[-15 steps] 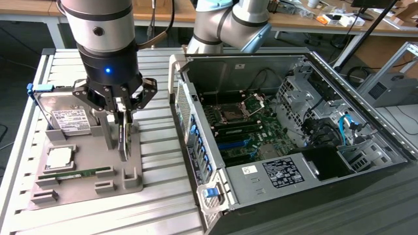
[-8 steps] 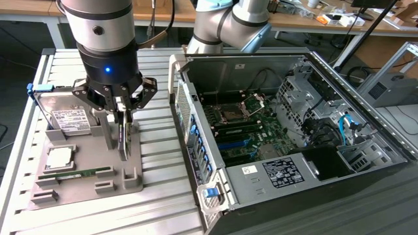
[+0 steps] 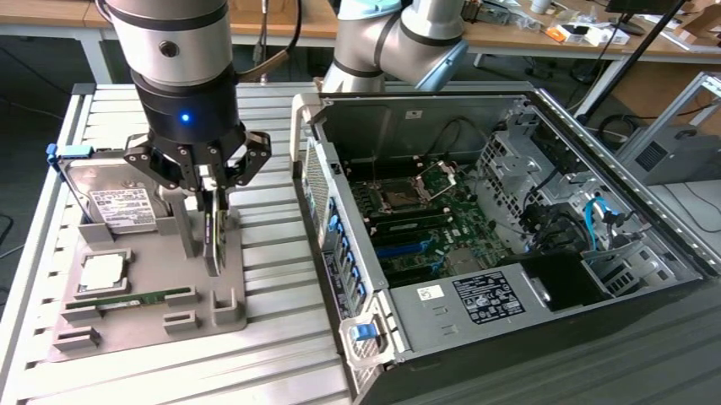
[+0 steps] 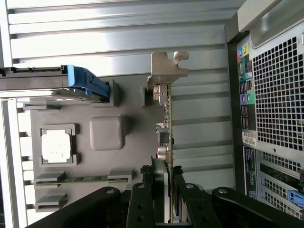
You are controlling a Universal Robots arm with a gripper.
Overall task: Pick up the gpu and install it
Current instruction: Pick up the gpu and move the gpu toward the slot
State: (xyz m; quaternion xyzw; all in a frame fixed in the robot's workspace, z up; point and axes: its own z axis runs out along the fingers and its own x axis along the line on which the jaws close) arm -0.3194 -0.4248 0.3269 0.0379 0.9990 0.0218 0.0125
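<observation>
Jaws drawn in narrow and closed on the top edge of the gpu (image 3: 214,240), one finger (image 4: 145,192) against each face as far as can be told. Nothing else in the gripper (image 3: 212,192).

Card upright in the air above the grey holder tray (image 3: 147,331), on the slatted table (image 3: 282,363), to the exterior view's left of the open computer case (image 3: 676,261). Lower edge raised above the tray, out of its small posts. Pale bracket (image 4: 167,71) at the end of the card away from the grip, reaching past the tray's edge. Further to the exterior view's left on the same tray, a hard drive (image 3: 118,202) leaning in its own holder. Nearer, a processor chip (image 3: 101,270) and a memory stick (image 3: 135,299), both apart from the gripper.

Judged as the pick-up step, with the grasp made and the card visibly clear of its holder. Installation not begun: no card in the motherboard (image 3: 417,228) inside the case.

Probably calls for a firm pinch, since a thin board held by one edge could pivot.
</observation>
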